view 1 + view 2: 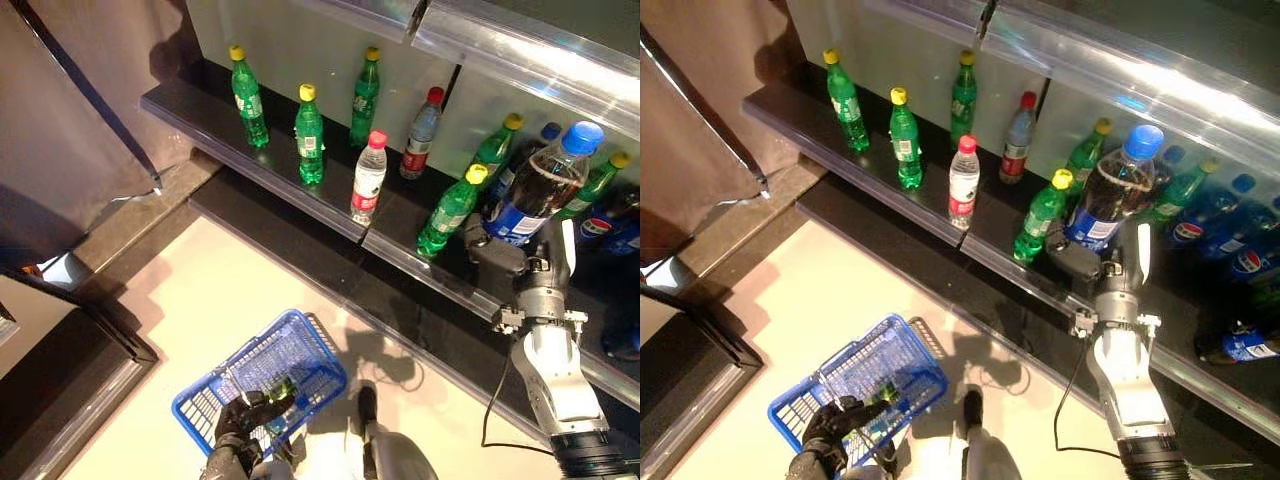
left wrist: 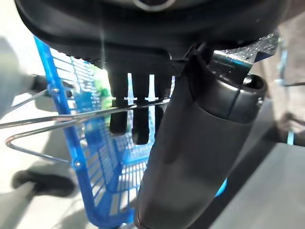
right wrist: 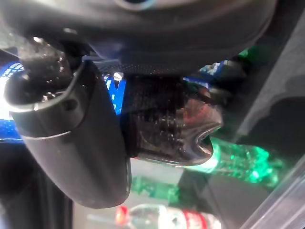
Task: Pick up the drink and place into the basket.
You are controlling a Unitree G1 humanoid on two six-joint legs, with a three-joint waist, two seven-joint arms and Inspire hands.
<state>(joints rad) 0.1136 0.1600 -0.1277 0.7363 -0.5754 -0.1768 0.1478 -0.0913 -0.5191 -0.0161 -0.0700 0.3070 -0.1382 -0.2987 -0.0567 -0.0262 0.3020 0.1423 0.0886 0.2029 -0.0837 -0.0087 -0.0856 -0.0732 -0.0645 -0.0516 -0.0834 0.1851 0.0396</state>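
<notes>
My right hand [image 1: 510, 255] is shut on a dark cola bottle [image 1: 540, 190] with a blue cap and blue label, held tilted above the shelf's front edge; it also shows in the right eye view [image 1: 1110, 195]. In the right wrist view the thumb [image 3: 76, 152] and fingers [image 3: 167, 129] wrap the bottle's blue label [image 3: 116, 93]. My left hand [image 1: 245, 415] is shut on the thin wire handles [image 2: 57, 119] of the blue basket [image 1: 265, 375], which hangs low at the left above the pale floor. A green drink [image 1: 280, 388] lies inside the basket.
A dark shelf [image 1: 330, 205] carries green bottles [image 1: 309, 135], clear bottles with red caps [image 1: 368, 178] and blue-labelled cola bottles [image 1: 1240, 255]. A glass panel [image 1: 530, 50] overhangs the shelf. A brown curtain [image 1: 70, 130] hangs at the left. Pale floor [image 1: 220, 290] lies before the shelf.
</notes>
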